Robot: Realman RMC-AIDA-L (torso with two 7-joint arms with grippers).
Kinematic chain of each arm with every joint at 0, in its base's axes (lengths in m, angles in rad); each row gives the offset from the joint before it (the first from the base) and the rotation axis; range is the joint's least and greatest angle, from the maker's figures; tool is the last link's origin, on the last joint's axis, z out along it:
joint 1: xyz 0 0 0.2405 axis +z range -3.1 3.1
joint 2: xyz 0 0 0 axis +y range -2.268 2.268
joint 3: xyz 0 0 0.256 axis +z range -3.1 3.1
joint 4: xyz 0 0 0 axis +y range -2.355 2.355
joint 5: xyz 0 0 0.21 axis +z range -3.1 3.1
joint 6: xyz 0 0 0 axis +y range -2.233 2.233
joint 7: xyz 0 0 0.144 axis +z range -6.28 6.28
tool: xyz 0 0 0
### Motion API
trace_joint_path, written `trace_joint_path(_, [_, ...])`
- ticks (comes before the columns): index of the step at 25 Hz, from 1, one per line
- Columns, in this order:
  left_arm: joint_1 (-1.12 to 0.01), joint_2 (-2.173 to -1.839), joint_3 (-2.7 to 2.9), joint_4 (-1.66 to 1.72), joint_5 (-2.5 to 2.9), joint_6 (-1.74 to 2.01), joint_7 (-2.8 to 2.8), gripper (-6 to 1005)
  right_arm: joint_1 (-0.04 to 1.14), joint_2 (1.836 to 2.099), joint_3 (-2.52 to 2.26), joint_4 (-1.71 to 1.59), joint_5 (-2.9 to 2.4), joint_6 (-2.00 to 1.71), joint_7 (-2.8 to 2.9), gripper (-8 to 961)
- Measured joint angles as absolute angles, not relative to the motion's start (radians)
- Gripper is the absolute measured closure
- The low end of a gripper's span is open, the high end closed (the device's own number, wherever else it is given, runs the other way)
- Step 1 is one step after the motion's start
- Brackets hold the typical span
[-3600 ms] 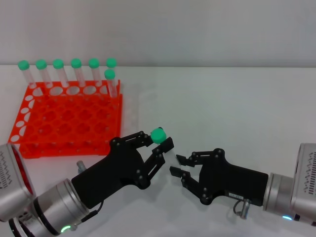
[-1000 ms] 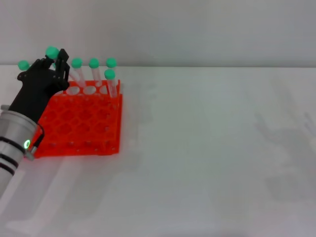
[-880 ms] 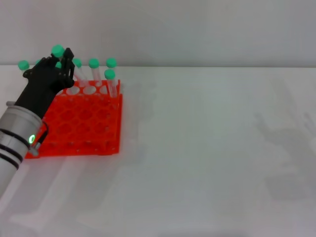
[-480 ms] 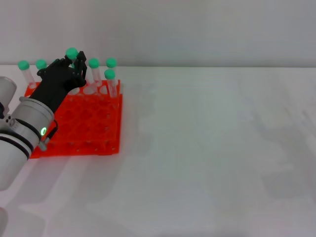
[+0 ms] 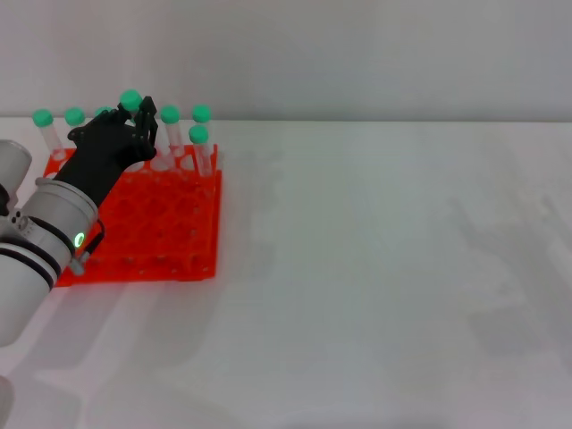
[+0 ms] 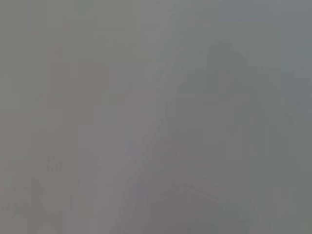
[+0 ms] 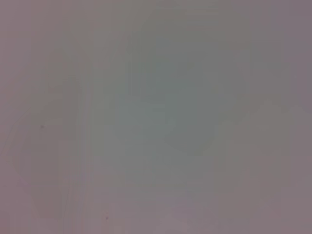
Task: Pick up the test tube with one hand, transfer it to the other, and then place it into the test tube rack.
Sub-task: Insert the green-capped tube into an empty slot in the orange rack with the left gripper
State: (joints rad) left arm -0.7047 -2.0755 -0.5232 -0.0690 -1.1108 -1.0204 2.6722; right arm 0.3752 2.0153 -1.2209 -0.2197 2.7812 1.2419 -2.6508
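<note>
**Left gripper holding tube over rack's far row**

Left gripper (image 5: 134, 121), arm lit green, is clamped on the test tube (image 5: 131, 100) just below its green cap, above the far row of the test tube rack (image 5: 161, 223). Other capped tubes (image 5: 200, 143) stand alongside. Right gripper out of view.

- The table (image 5: 384, 268) is a plain white surface that runs back to a pale wall.
- The rack (image 5: 170, 223), orange-red with a grid of round holes, stands directly on it at the far left.
- Soft grey shadows lie on the table at the right and the near left.
</note>
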Motion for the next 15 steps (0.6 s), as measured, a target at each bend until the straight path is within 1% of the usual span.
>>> trace_joint_path(15, [-0.707, -2.075, -0.521, -0.069, -1.059, -0.986, 2.672, 738, 0.376, 2.024, -1.221, -0.219, 2.781, 1.242, -2.651, 102])
